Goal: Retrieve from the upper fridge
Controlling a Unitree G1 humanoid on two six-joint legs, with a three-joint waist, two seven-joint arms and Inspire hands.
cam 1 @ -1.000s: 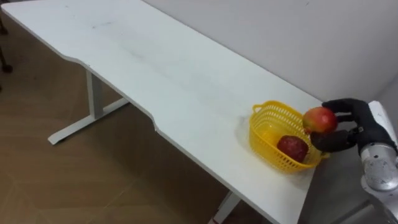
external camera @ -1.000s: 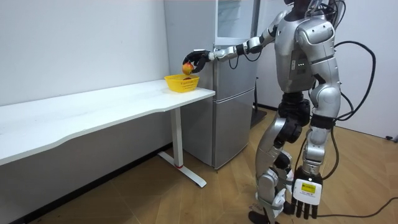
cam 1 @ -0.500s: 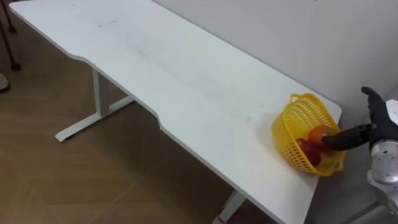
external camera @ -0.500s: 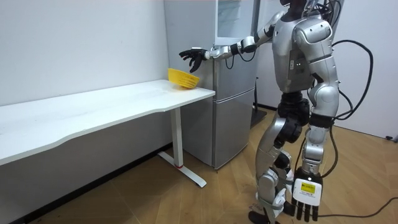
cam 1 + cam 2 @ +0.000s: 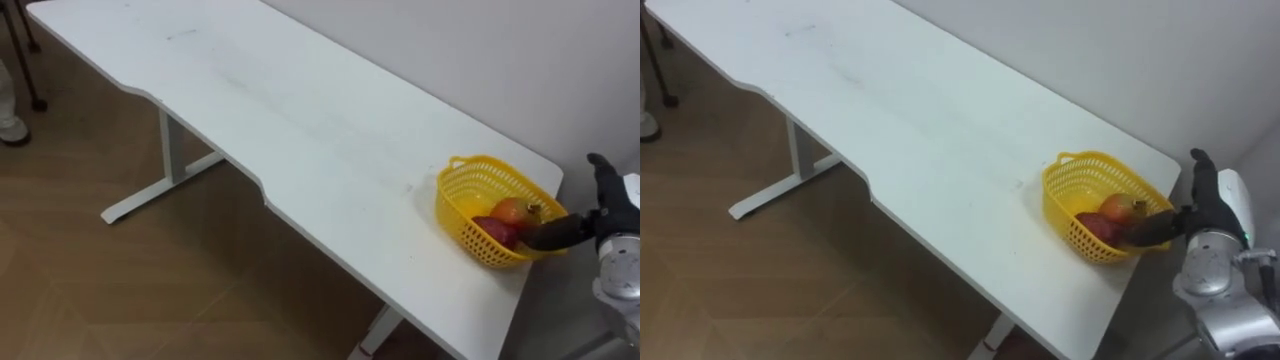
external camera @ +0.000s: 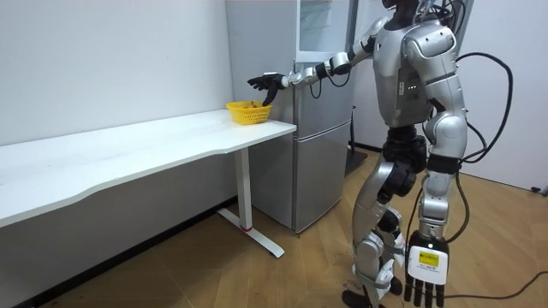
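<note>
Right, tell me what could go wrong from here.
1. A straight finger of the right hand reaches over the rim of the yellow basket. As the hand draws back, it may hook the rim and tip or drag the basket.
2. The basket stands close to the end edge of the table, so a small pull could take it and its two fruits over the side.
</note>
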